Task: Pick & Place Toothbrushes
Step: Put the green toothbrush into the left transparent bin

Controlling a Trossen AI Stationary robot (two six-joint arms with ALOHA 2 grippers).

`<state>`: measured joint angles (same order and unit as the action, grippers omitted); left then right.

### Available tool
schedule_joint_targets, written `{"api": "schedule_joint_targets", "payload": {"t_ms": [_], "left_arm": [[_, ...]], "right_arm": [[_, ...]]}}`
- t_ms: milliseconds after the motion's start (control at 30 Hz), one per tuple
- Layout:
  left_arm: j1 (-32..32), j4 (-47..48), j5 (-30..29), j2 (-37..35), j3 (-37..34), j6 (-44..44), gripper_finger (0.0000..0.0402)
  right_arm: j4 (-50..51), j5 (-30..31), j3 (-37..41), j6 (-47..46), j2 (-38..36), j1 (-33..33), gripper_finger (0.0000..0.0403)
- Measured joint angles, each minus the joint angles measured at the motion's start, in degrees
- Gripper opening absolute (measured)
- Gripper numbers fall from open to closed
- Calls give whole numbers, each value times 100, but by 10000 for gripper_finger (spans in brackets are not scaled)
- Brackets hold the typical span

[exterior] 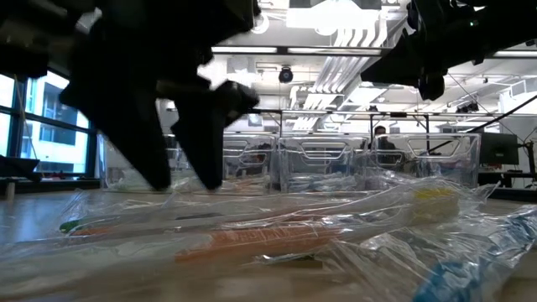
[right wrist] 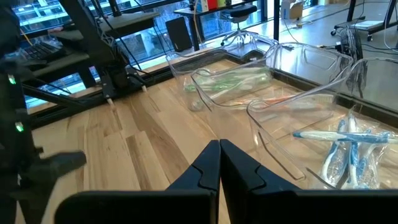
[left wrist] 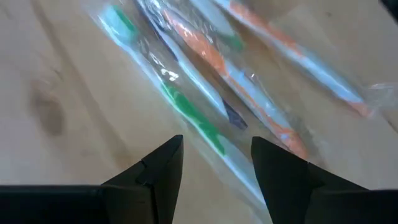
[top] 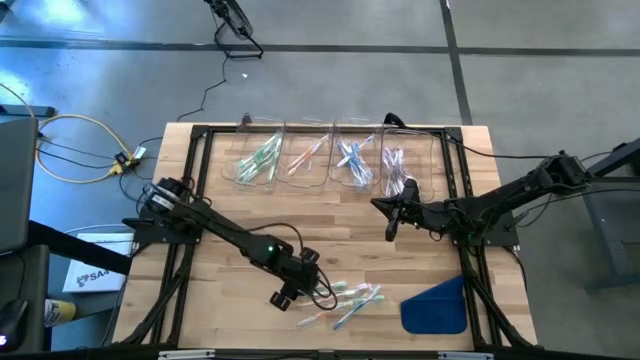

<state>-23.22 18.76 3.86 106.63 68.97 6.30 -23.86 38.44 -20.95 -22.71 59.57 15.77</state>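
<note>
A loose pile of wrapped toothbrushes [exterior: 277, 239] is seen nearest the low camera, spread on the wooden table [top: 230, 215] near its front edge. The left gripper [top: 284, 297] is held just beside this pile [top: 345, 297], its jaws partly open with nothing between them; in the left wrist view a green-handled brush [left wrist: 186, 112] lies just ahead of the fingers [left wrist: 163, 163]. More brushes are sorted by colour in four clear bins [top: 335, 157] at the back. The right gripper [top: 391, 232] is held in front of the bins, jaws pressed together and empty. A blue cloth [top: 436, 307] lies at the front right
</note>
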Motion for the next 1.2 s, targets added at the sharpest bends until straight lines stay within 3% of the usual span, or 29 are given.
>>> {"api": "schedule_joint_targets", "payload": {"t_ms": [733,1200], "left_arm": [[-2,-59,263,231,-2,-1131,184],[322,522,-650,319,11,-1120,184]], "right_arm": [[9,-3,0,1,0,0,2],[8,-34,0,-10,0,-2,2]]}}
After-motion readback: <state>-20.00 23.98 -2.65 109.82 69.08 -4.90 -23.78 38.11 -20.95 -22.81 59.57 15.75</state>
